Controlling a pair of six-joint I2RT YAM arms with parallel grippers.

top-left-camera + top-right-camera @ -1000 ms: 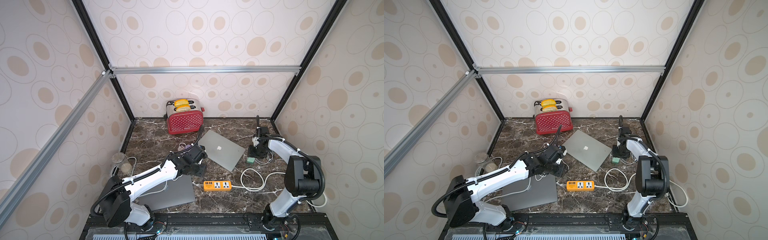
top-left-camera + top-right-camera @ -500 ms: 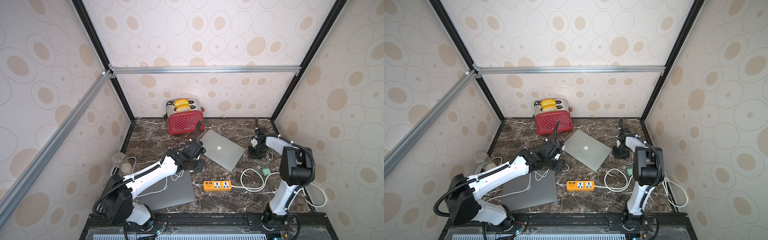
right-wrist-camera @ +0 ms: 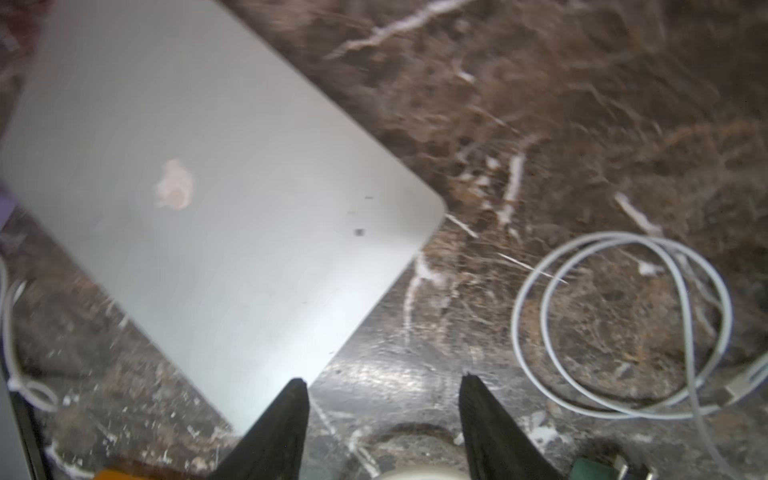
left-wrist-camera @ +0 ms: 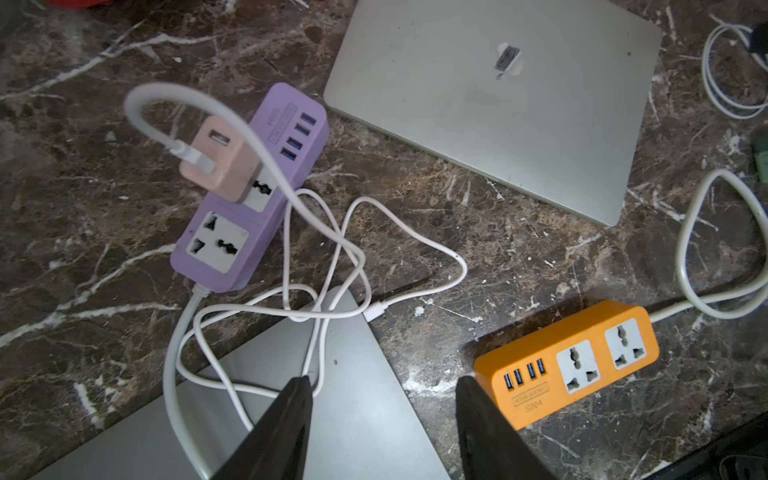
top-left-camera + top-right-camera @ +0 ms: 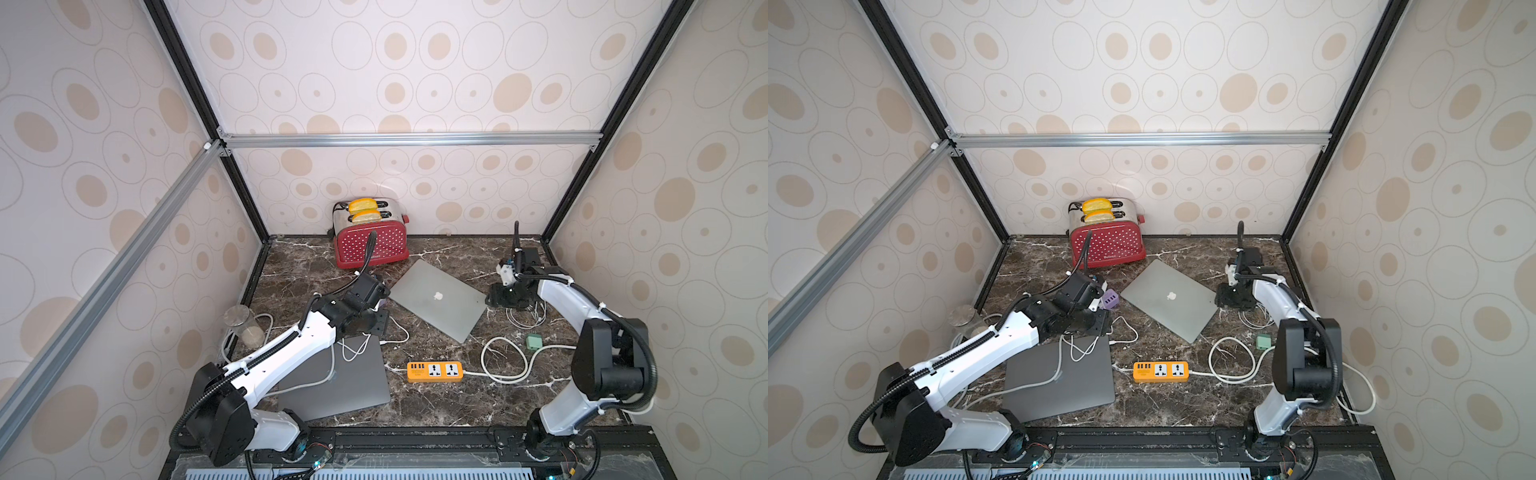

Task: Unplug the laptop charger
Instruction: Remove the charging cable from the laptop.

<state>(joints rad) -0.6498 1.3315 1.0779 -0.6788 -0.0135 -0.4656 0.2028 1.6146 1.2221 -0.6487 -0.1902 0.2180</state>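
On the marble tabletop [image 5: 436, 409], the task's thing is the pink charger [image 4: 220, 160]. It stands at a tilt in the purple power strip [image 4: 276, 124], in the socket next to the USB ports, just beside a corner of the silver laptop [image 4: 498, 124]. Whether its pins are fully home cannot be told. Its white cable [image 4: 162, 86] arches off the block, loops over the far corner of the dark grey laptop [image 4: 353, 415] and ends in a small connector [image 4: 376, 309] at that laptop's edge. Whether the connector sits in a port or only rests against the side is unclear.

The left gripper [image 4: 384, 380] hovers above the grey laptop's corner, jaws apart and nothing between them. The connector is close ahead of it and the charger farther on. The right gripper [image 3: 383, 378] hangs low by another corner of the silver laptop, jaws likewise spread and empty. Near it, a coiled white lead [image 3: 615, 237] and a green adapter [image 5: 534, 341] lie loose on the marble.

The step in hand looks like the approach, since no plug is grasped yet. The next move probably calls for the left arm to reach forward, straddle the pink block across its narrow sides, close firmly and pull straight out along the pins. The light strip may need holding down so it does not lift with the plug.
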